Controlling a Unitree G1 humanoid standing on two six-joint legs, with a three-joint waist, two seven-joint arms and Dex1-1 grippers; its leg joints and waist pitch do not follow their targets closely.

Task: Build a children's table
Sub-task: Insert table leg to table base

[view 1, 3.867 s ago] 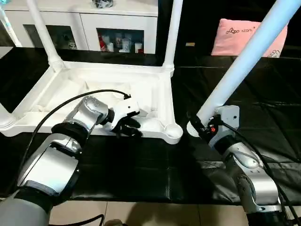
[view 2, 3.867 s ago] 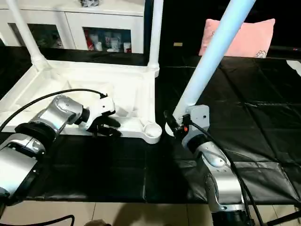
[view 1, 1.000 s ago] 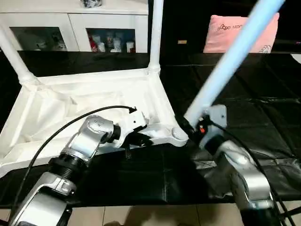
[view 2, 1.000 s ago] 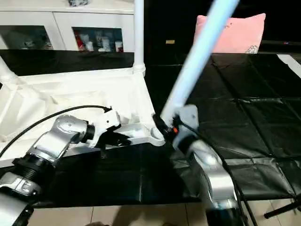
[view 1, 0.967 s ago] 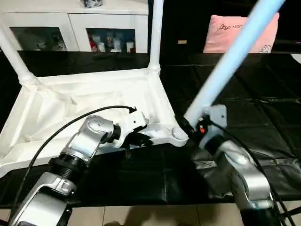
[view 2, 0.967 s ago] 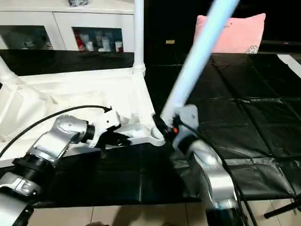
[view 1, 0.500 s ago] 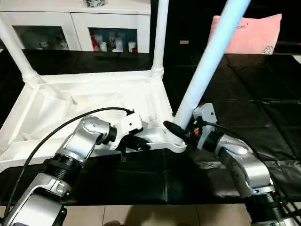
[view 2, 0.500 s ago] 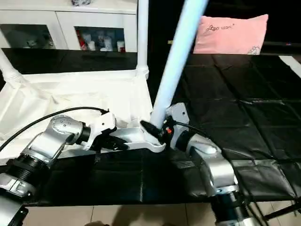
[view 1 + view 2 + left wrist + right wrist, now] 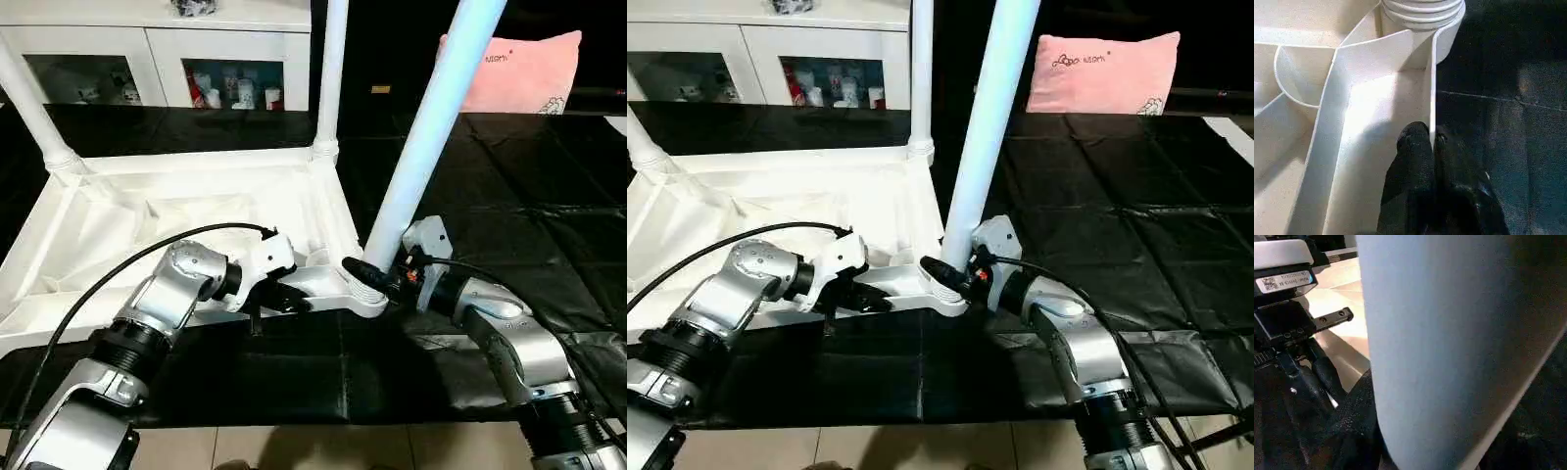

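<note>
Upside-down table [image 9: 176,211] on black surface [image 9: 509,196]; left gripper [image 9: 1432,142] pinched on its near rim. Right gripper [image 9: 377,277] clamps loose leg [image 9: 426,122] at corner socket [image 9: 364,291], leg pointing up, leaning away right.

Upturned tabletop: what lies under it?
The tabletop lies on black sheeting. The left tool pinches its near rim. The sheeting directly beneath it is covered.
</note>
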